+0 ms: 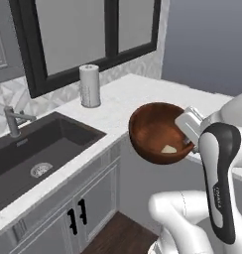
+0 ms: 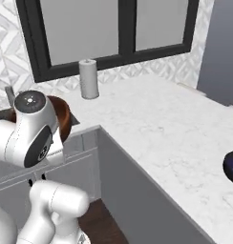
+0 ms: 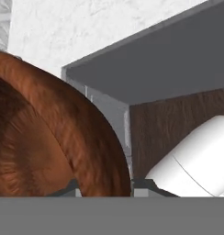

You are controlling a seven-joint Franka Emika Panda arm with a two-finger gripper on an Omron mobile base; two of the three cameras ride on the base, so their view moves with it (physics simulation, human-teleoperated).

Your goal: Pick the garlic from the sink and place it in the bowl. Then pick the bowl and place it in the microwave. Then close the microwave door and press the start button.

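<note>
The reddish-brown wooden bowl (image 1: 155, 130) hangs in the air off the counter's front edge, tilted toward the left base camera. The pale garlic (image 1: 167, 148) lies inside it near the lower wall. My gripper (image 1: 189, 130) is shut on the bowl's right rim. In the hand view the rim of the bowl (image 3: 54, 137) passes between my fingertips, with the gripper (image 3: 107, 189) closed over it. The right base view has the bowl (image 2: 64, 116) partly behind my arm. The dark sink (image 1: 58, 141) sits to the left. The microwave is out of view.
A paper towel roll (image 1: 90, 85) stands on the white counter (image 1: 143, 92) by the window. The sink has a silver drain (image 1: 41, 169) and a grey faucet (image 1: 14, 121). A dark blue object (image 2: 231, 167) rests at the counter's far right. Cabinet doors (image 1: 93, 208) lie below.
</note>
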